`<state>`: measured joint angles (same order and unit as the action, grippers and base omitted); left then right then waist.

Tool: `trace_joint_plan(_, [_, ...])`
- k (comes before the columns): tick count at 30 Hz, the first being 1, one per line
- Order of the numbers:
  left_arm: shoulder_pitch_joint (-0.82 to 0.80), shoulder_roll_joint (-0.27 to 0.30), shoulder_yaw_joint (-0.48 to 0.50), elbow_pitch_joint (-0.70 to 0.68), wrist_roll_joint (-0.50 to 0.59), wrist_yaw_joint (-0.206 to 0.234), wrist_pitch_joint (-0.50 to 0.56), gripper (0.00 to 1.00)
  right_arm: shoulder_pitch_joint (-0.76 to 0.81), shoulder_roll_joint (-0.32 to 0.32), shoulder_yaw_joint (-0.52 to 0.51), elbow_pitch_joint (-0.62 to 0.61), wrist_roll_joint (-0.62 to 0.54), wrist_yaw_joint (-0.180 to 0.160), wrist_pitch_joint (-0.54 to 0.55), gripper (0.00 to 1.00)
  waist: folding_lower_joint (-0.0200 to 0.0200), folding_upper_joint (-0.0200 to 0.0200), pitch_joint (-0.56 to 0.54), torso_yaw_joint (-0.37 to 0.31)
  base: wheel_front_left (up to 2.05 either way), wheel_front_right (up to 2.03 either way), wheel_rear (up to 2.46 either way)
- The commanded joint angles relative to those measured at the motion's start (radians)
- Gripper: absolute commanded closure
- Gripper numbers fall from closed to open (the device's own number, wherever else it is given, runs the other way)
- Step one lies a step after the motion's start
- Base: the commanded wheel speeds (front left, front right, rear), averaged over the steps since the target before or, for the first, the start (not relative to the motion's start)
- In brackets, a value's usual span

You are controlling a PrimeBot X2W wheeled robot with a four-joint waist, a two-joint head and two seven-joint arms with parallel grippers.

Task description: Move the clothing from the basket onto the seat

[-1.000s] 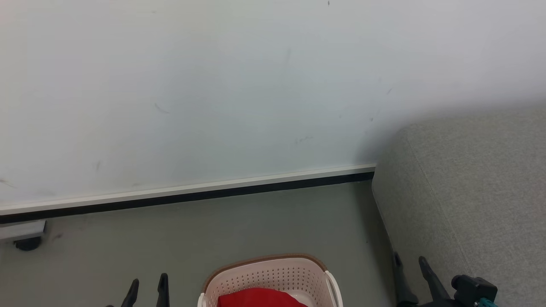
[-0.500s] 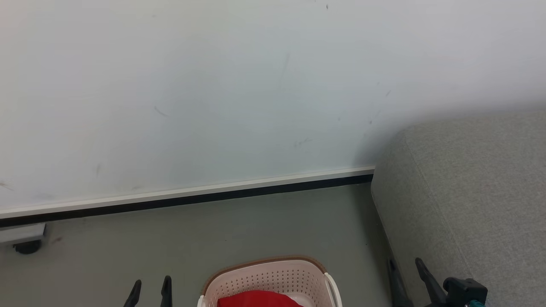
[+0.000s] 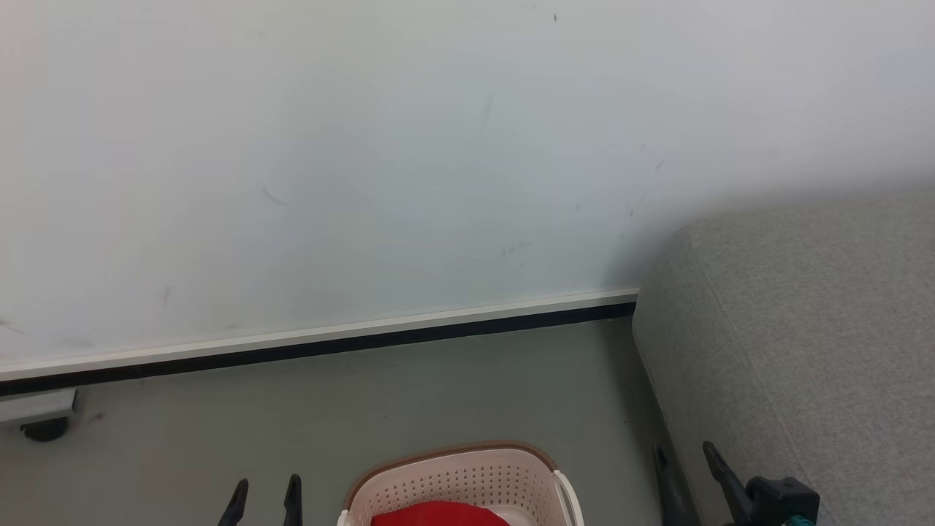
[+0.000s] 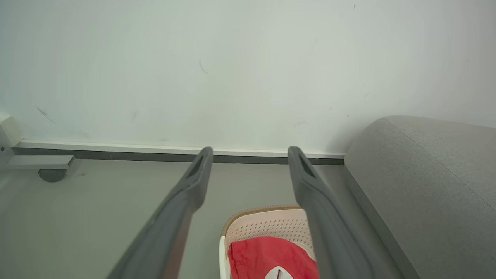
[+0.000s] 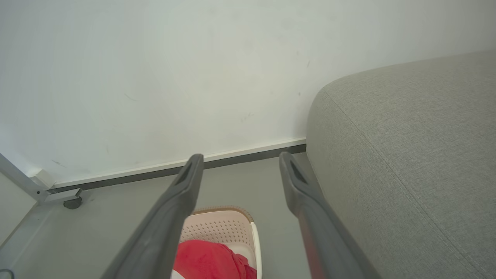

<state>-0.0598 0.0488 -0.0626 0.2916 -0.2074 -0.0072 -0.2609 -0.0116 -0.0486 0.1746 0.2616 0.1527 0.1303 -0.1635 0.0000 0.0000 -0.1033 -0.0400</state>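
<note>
The cream basket (image 3: 456,475) with its brown rim stands on the grey floor at the bottom centre, against the frame edge, holding red clothing (image 3: 438,515). In the left wrist view the basket (image 4: 267,226) and the clothing (image 4: 267,257) lie low between my fingers; the right wrist view shows the basket (image 5: 221,226) and the clothing (image 5: 209,259) too. The grey seat (image 3: 803,329) fills the right side. My left gripper (image 3: 266,488) is open to the left of the basket, nothing in it. My right gripper (image 3: 687,456) is open between basket and seat, empty.
A pale wall (image 3: 365,168) with a white and black skirting strip (image 3: 329,342) runs behind the basket. A grey frame foot with a dark caster (image 3: 40,416) stands at the far left. Bare floor (image 3: 438,387) lies between wall and basket.
The whole head view has slid a little, so the camera has moved. Both grippers sit about as high as before and the right one more to the left; they stay open.
</note>
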Motion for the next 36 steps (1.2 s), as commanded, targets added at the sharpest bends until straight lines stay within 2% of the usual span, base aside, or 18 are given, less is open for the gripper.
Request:
trace_joint_plan(1, [0.019, 0.004, 0.0, 0.003, 0.0, 0.004, -0.007, 0.0, -0.001, -0.003, 0.002, 0.001, -0.003, 0.001, -0.005, 0.0, 0.0, 0.0, 0.0, 0.0, 0.0, 0.0, 0.0])
trace_joint_plan(19, [0.022, 0.003, -0.023, -0.008, -0.026, 0.03, -0.007, 0.0, -0.005, -0.003, -0.001, 0.001, 0.005, 0.001, -0.011, 0.0, 0.0, 0.0, 0.003, -0.005, 0.0, 0.0, 0.0])
trace_joint_plan(23, [0.027, 0.003, -0.03, -0.001, -0.033, 0.023, -0.007, 0.0, -0.012, -0.003, 0.008, 0.001, 0.007, 0.001, -0.013, 0.0, 0.0, 0.0, 0.006, -0.017, 0.0, 0.0, 0.0])
trace_joint_plan(26, [0.029, 0.003, -0.042, 0.018, -0.06, 0.02, -0.005, 0.0, -0.017, -0.003, 0.015, -0.003, 0.008, 0.001, -0.013, 0.0, 0.0, 0.0, 0.012, -0.038, 0.0, 0.0, 0.0])
trace_joint_plan(31, [0.001, 0.002, -0.092, 0.069, -0.164, 0.013, 0.023, 0.0, -0.026, -0.003, 0.018, -0.013, -0.002, 0.001, -0.009, 0.0, 0.0, 0.0, 0.037, -0.093, 0.0, 0.0, 0.0])
trace_joint_plan(36, [-0.054, 0.003, -0.136, 0.16, -0.161, 0.012, 0.037, 0.0, -0.042, -0.003, 0.024, -0.031, -0.008, 0.001, -0.002, 0.0, 0.0, 0.0, 0.088, -0.164, 0.0, 0.0, 0.0])
